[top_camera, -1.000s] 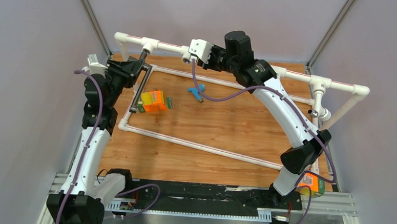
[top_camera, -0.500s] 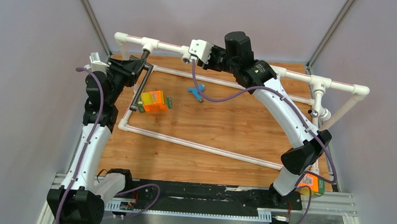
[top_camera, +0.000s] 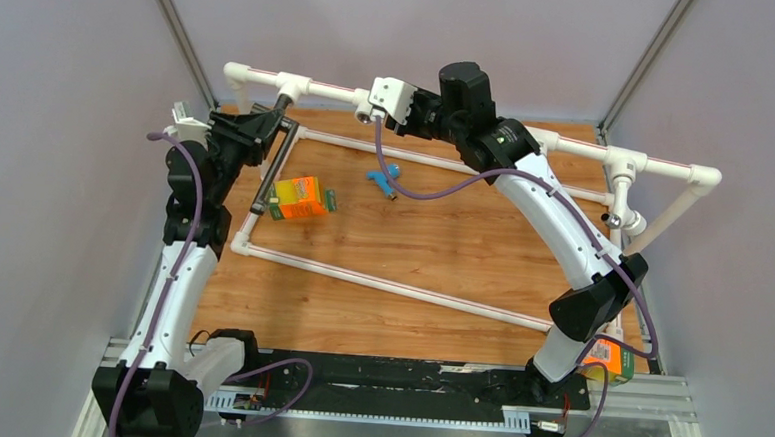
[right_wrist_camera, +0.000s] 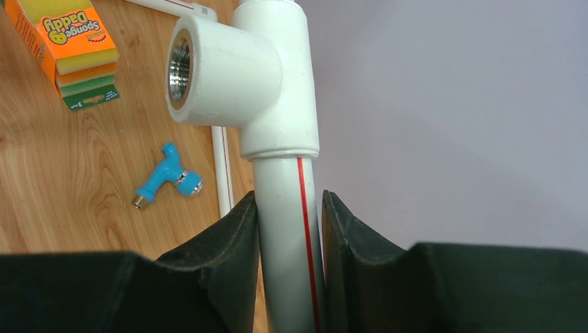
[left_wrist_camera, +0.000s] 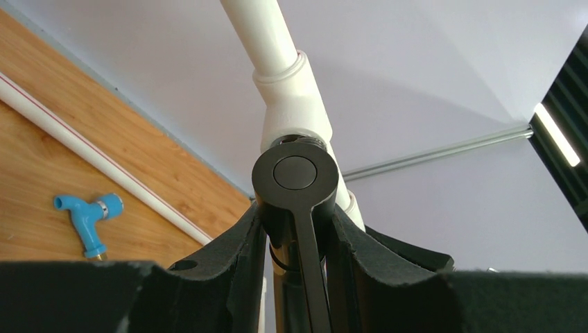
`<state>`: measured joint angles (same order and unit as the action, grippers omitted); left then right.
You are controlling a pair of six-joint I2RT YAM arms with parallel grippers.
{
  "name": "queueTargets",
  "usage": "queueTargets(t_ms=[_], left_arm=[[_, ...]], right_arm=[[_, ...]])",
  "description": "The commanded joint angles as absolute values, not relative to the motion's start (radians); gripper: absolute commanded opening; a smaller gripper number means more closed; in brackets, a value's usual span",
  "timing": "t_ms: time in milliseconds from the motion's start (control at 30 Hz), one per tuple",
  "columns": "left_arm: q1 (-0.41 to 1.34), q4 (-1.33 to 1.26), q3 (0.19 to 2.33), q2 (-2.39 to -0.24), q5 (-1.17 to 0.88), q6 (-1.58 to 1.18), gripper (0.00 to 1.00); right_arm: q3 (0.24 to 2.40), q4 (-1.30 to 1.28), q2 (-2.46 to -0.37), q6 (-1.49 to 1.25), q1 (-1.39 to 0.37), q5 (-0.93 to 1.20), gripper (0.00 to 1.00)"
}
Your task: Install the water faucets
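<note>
My left gripper (top_camera: 268,127) is shut on the dark-brown L-shaped faucet (top_camera: 271,167). The faucet's short end meets a tee socket (top_camera: 283,85) on the raised back pipe, and its long tube sticks out level toward the front. In the left wrist view the faucet's round head (left_wrist_camera: 295,173) sits right under that socket (left_wrist_camera: 291,114), between my pads (left_wrist_camera: 239,250). My right gripper (top_camera: 406,107) is shut on the white pipe (right_wrist_camera: 288,229) just beside an empty tee socket (right_wrist_camera: 222,69). A small blue faucet (top_camera: 383,178) lies loose on the wood (right_wrist_camera: 165,177). I cannot make out a green or a white-chrome faucet.
The white pipe frame (top_camera: 380,283) lies on the wooden table, with a raised rail along the back and right (top_camera: 657,168). An orange sponge box (top_camera: 300,196) lies inside the frame near the faucet's tube. Another orange box (top_camera: 611,358) sits by the right arm's base.
My left gripper has edged slightly toward the back pipe with the faucet, and the tube's front end has shifted a little left. The right arm has not moved.
</note>
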<state>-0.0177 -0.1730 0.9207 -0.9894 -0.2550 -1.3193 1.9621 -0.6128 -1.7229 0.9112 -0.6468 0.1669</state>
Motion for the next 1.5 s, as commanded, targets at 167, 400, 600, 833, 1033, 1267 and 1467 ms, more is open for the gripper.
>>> queueTargets(t_ms=[167,400,600,833,1033,1267,1467], left_arm=[[-0.023,-0.365,0.876,-0.974,-0.222,-1.453,0.0],[-0.017,-0.373,0.801,-0.917,-0.152,-1.489,0.0],[-0.011,-0.373,0.802,-0.923,-0.144,-1.497,0.0],[0.031,-0.422,0.787,-0.951,-0.104,-1.532,0.0],[0.043,-0.43,0.787,-0.943,-0.083,-1.531,0.0],[0.043,-0.426,0.793,-0.945,-0.094,-1.517,0.0],[0.066,-0.393,0.827,-0.936,-0.08,-1.49,0.0]], right_arm=[[1.934,-0.621,-1.721,0.802,-0.646,0.17,0.0],[1.911,-0.611,-1.72,0.801,-0.644,0.17,0.0],[1.908,-0.607,-1.72,0.792,-0.644,0.181,0.0],[1.898,-0.598,-1.71,0.792,-0.644,0.175,0.0],[1.891,-0.595,-1.712,0.79,-0.644,0.178,0.0],[1.893,-0.594,-1.716,0.788,-0.644,0.186,0.0],[1.89,-0.588,-1.718,0.785,-0.644,0.195,0.0]])
